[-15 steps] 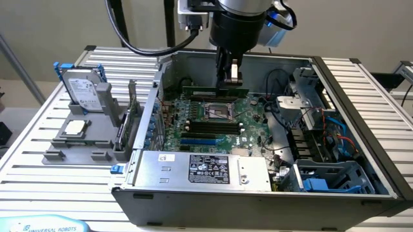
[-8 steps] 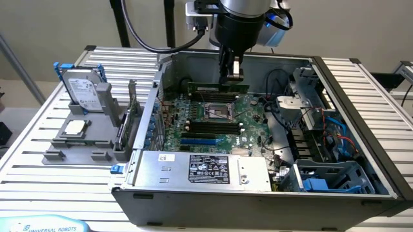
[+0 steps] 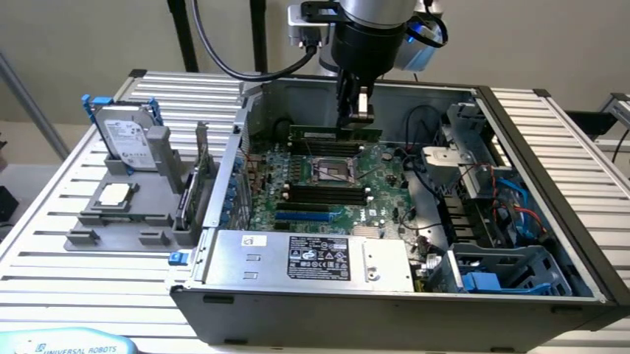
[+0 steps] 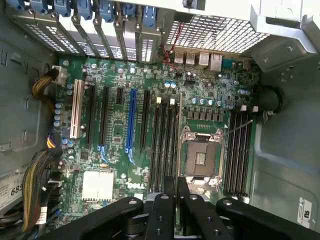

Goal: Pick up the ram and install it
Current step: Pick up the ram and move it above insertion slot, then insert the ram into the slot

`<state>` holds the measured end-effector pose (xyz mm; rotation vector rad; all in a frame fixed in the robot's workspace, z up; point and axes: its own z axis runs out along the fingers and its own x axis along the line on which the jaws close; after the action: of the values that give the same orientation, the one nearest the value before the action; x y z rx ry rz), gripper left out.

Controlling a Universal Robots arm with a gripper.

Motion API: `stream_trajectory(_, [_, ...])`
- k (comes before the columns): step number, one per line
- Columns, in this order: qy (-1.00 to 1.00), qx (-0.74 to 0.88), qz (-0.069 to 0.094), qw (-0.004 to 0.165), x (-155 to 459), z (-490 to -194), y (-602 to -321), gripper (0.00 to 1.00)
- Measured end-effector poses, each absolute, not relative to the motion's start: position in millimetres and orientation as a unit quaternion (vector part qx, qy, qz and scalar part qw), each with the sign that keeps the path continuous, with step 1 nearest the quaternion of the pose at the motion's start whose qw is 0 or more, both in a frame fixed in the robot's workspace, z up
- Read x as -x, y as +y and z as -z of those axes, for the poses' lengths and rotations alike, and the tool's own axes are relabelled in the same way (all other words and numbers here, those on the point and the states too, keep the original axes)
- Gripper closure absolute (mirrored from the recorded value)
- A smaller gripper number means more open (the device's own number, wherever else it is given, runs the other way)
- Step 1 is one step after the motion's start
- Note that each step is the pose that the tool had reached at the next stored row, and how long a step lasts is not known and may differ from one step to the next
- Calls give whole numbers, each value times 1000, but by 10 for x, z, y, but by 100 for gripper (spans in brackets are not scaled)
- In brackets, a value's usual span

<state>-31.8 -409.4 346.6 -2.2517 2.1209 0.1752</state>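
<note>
The hand (image 3: 358,118) is down inside the open computer case (image 3: 536,155), pinching the ram (image 3: 335,133) by its top edge. The green stick hangs level above the motherboard (image 3: 379,177), near the open processor socket (image 3: 333,170) and clear of the board as far as I can make out. From the wrist view the fingers (image 4: 162,210) sit close together and run the same way as the black memory slots (image 4: 164,145) beside the socket, though I can't tell which slot the stick is over. The worry from here is the fit. If the stick has twisted a little in that narrow pinch, or sits a touch off the slot line, pushing down would land its edge on the slot wall and could crack it or bend the board. A notch facing the wrong way would do the same. The bare socket is close by, and a stray corner dragging across it could wreck its contacts. If the slot's end latches are shut, the stick could seat at one end only and sit tilted. The cables (image 3: 492,195) on the exterior view's right look far enough off. The hard drive (image 3: 133,140) and spare processor chip (image 3: 113,195) on the tabletop (image 3: 49,251) rack are well apart.
</note>
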Motion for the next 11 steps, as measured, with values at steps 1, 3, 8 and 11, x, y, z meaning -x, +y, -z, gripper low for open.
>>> stream_trajectory(1, [684,727,-57,22,318,-3466,-4094,86])
stream_trajectory(3, [684,727,-57,22,318,-3466,-4093,86])
stream_trajectory(8, [684,727,-57,22,318,-3466,-4093,86])
stream_trajectory(11, [684,727,-57,22,318,-3466,-4093,86])
